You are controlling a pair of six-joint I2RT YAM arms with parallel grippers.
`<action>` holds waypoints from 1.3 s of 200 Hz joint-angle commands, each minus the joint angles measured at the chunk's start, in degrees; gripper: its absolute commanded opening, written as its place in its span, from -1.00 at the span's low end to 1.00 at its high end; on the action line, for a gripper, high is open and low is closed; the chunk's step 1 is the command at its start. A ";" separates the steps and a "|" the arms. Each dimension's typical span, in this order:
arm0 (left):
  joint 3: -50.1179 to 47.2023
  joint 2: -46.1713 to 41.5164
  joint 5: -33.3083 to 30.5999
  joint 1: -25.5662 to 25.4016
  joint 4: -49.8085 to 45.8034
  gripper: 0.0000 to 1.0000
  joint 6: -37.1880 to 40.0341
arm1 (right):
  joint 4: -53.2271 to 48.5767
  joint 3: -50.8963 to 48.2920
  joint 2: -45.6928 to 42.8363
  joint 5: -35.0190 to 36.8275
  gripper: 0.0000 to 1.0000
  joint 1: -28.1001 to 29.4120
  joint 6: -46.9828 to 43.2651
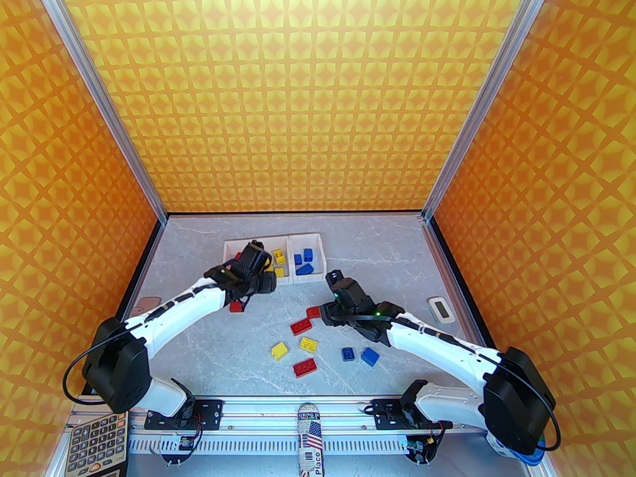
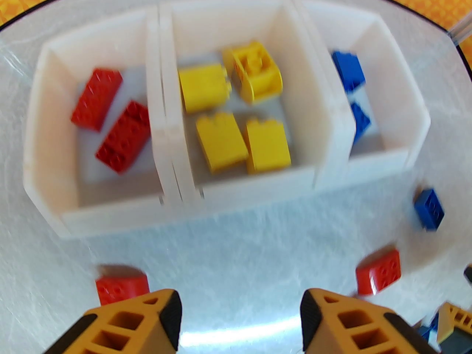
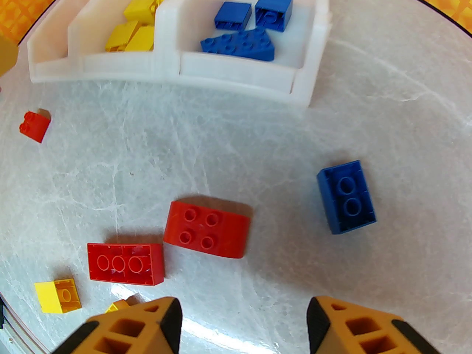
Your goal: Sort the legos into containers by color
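Your right gripper (image 3: 243, 321) stands with its jaws apart and nothing between them, over the marbled table (image 3: 387, 131). Just ahead of it and slightly left lies a rounded red brick (image 3: 206, 231), with a flat red brick (image 3: 125, 264) just beside that, further left. A blue brick (image 3: 346, 197) lies ahead to the right. Well ahead, the containers (image 3: 239, 74) hold yellow bricks (image 3: 129, 31) and blue pieces (image 3: 239, 44) in adjoining compartments.

1. A small white rectangular device (image 1: 439, 310) lies near the right edge of the grey marbled table (image 1: 397, 246).
2. A calculator (image 1: 94, 447) sits at the near left corner.
3. A flag-printed can (image 1: 309, 437) lies across the front rail (image 1: 298, 408).
4. Orange patterned walls (image 1: 298, 92) surround the table.
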 commanded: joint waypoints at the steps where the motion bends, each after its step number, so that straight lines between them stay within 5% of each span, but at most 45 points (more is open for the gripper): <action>1: -2.70 -1.61 -1.16 -1.12 0.11 0.16 -1.88 | 2.31 -0.67 1.62 -1.05 0.21 0.51 1.44; 52: -6.52 -2.62 -1.15 -5.69 1.95 0.17 -2.79 | 2.42 1.18 5.00 6.38 0.25 -0.44 2.00; 184: -13.56 -10.05 -1.04 -7.89 3.24 0.18 -6.56 | 1.10 14.01 26.07 7.85 0.24 -11.25 -3.67; 223: -14.03 -11.67 -1.06 -7.89 2.82 0.18 -6.71 | 0.34 15.27 28.47 6.76 0.03 -12.28 -3.54; 260: -13.88 -12.99 -1.22 -7.89 2.30 0.18 -6.31 | 0.00 15.40 28.39 6.03 -0.41 -12.41 -3.80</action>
